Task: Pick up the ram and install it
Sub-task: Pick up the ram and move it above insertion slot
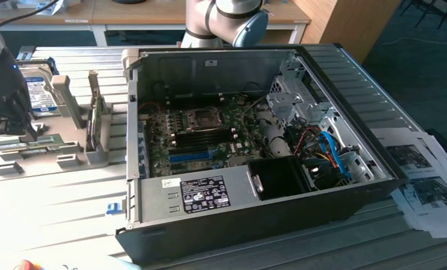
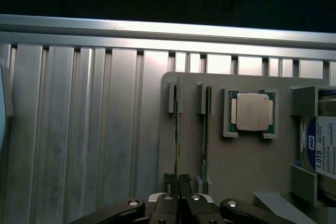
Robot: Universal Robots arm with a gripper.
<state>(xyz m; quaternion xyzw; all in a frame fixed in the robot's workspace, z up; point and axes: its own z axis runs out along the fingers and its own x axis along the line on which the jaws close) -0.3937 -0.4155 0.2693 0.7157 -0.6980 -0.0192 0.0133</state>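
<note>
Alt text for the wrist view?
The gripper is shut on the middle of the ram, which is held on edge above a holder tray. Beside it are a second stick, a square silver processor and a hard drive, all on a ribbed metal table.

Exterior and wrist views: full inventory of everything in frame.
Open black-and-silver desktop computer case: 1, table centre, green motherboard inside.
Grey plastic holder tray: 1, exterior view's left of the case.
Flat narrow green ram stick: 1, edge-on above its holder slot, clamped at its middle.
Second thin dark stick: 1, next slot.
Square silver processor chip: 1, holder pocket beside the sticks.
Silver hard drive with blue-white label: 1, holder's end past the chip.
Slatted aluminium table: 1, silver.
White printed paper sheets: several, exterior view's right of the case.
Robot arms: 2, one grey, blue cap, behind case; one at exterior view's left, with the gripper.
Black gripper: 1, shut on the ram stick.
</note>
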